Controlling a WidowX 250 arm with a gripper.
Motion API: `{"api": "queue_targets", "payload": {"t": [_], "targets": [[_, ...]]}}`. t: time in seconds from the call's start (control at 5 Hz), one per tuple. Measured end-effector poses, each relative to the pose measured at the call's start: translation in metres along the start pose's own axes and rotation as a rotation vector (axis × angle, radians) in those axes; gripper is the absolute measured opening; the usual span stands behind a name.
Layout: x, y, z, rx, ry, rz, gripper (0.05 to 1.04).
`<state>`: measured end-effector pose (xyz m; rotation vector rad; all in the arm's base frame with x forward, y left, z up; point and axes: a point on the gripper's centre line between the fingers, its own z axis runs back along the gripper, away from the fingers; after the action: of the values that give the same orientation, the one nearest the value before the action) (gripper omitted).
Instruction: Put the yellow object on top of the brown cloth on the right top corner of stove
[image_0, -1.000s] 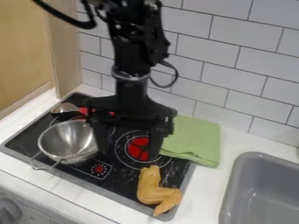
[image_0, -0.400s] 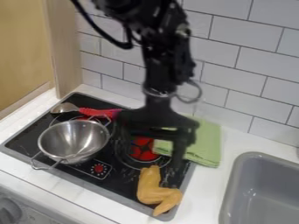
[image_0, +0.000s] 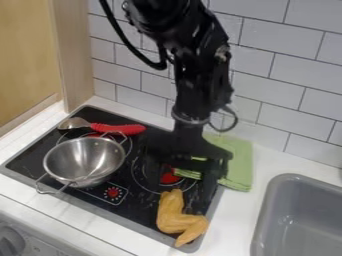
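Its fingers apart and empty, the gripper (image_0: 182, 184) has swung right over the stove (image_0: 28, 161), nearer the yellow chicken (image_0: 172, 218) at its near right corner. A grasp must precede delivery to the green cloth (image_0: 238, 161).

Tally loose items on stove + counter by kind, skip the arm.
Bowls: 1, round shiny metal bowl with wire handles
Spoons: 1, metal spoon with red ribbed handle
Toy food: 1, yellow-orange wing-shaped piece
Cloths: 1, folded light green cloth
Total: 4
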<state>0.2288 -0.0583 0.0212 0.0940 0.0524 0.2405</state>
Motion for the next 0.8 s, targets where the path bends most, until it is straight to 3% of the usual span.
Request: {"api": "queue_targets", "payload": {"t": [0.4,0.8], "targets": [[-0.003,0.003,-0.02,0.013,0.038,-0.01,0.998],[0.003,0.0,-0.025,0.008,0.028,0.002,0.951]]}}
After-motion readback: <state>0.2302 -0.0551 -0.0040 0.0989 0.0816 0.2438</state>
